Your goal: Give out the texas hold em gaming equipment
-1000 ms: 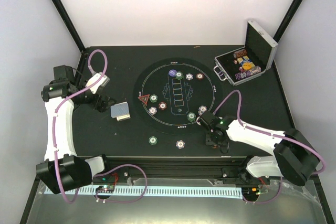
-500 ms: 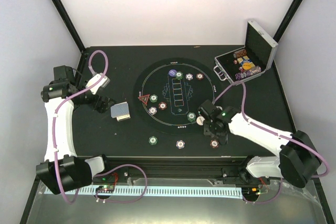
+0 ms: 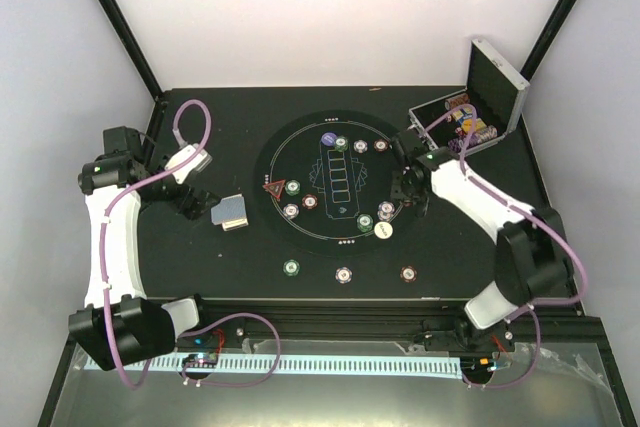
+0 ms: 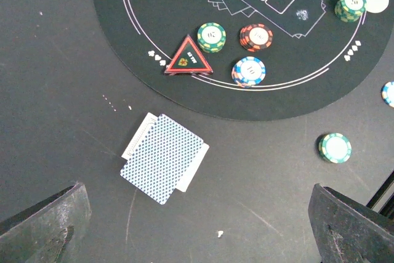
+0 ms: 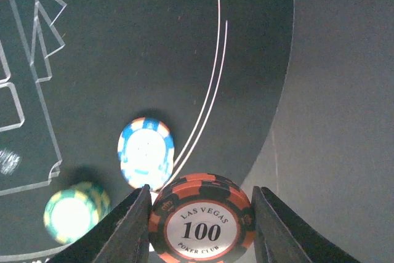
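Grey left tool: jaws spread as wide as they go, holding nothing, hovering left of the mat over the cards.
Cards: one face-down, slightly fanned pile on the worktop just left of the mat; none look dealt, and the printed card boxes mid-mat are bare.
Mat, left side: red triangle marker with three chips close beside it.
Mat, far side: purple button and a row of three chips.
Near side of mat: three single chips lie on the worktop off the mat, well apart from each other.
Mat, right side: two chips and a white disc by the rim.
Right tool: jaws part closed on a red-brown chip, carried above the mat's right rim.
Case: open, behind and right of the mat, more chips inside.
Progress: chips seem largely handed round; I judge the cards, and any further chips, are what is left.
Room: bare worktop right of the mat gives space to set down; the rim's two chips sit close to the held one. The flat pile offers only low edges.
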Tool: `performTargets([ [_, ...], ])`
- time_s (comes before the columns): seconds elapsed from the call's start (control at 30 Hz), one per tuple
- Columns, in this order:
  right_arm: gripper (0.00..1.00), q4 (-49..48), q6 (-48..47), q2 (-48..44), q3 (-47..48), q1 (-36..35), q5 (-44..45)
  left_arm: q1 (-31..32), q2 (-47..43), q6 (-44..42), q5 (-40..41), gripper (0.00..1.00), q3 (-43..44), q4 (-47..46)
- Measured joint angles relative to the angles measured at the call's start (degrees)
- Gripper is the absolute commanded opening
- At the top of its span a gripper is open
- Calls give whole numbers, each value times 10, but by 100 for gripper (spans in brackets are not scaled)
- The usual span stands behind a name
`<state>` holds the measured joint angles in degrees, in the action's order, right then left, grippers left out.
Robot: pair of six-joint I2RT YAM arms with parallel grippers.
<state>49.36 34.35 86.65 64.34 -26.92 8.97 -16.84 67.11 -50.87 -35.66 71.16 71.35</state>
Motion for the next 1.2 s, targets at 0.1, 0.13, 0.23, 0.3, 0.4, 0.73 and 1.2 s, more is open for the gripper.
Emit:
performTargets([
  [0.1,23,-14,-16,62,30,18,-1,0,1,-23,3,99,-3,6],
  [0.13,23,-19,-21,79,37,24,-1,0,1,-34,5,99,-8,9],
  [0.23,23,-32,-32,118,47,39,-4,1,1,-64,17,99,-26,17],
  [0.3,23,-38,-39,134,48,50,-8,5,3,-88,31,99,-35,21],
  [0.4,23,-46,-45,154,50,61,-15,15,9,-118,48,99,-37,23],
  [0.73,44,-75,-54,186,37,64,-32,84,38,-188,124,99,-98,-21],
  [1.2,78,-83,-59,132,25,66,-45,110,124,-204,196,99,-120,-96],
])
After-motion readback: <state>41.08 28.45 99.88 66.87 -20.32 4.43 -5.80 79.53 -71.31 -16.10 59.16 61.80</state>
